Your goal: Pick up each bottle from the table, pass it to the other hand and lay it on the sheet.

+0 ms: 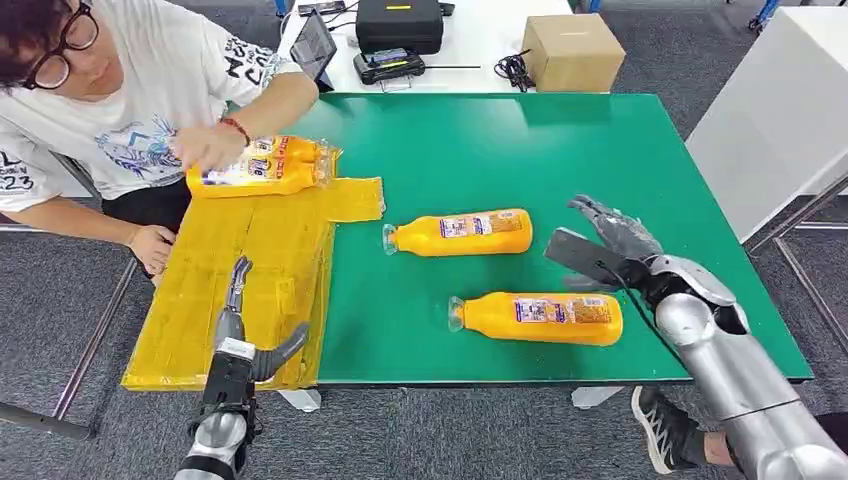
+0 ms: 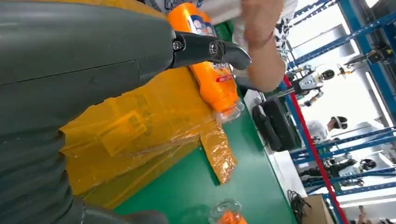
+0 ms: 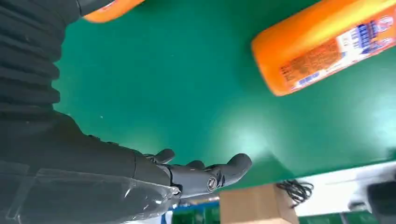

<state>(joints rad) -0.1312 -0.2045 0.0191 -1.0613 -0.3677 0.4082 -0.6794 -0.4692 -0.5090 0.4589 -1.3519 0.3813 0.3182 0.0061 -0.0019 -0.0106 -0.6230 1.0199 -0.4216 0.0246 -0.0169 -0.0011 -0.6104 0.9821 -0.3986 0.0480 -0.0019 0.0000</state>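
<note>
fingers spread on right hand (image 1: 610, 245), hovering beside nearest bottle (image 1: 540, 318).

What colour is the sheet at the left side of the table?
Yellow sheet, clearest in the head view.

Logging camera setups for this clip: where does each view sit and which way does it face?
Head view: high, looking down at green table; left hand and right hand show.
Left wrist view: behind left hand, facing yellow sheet.
Right wrist view: behind right hand, facing table.
Shared: the green table.
</note>
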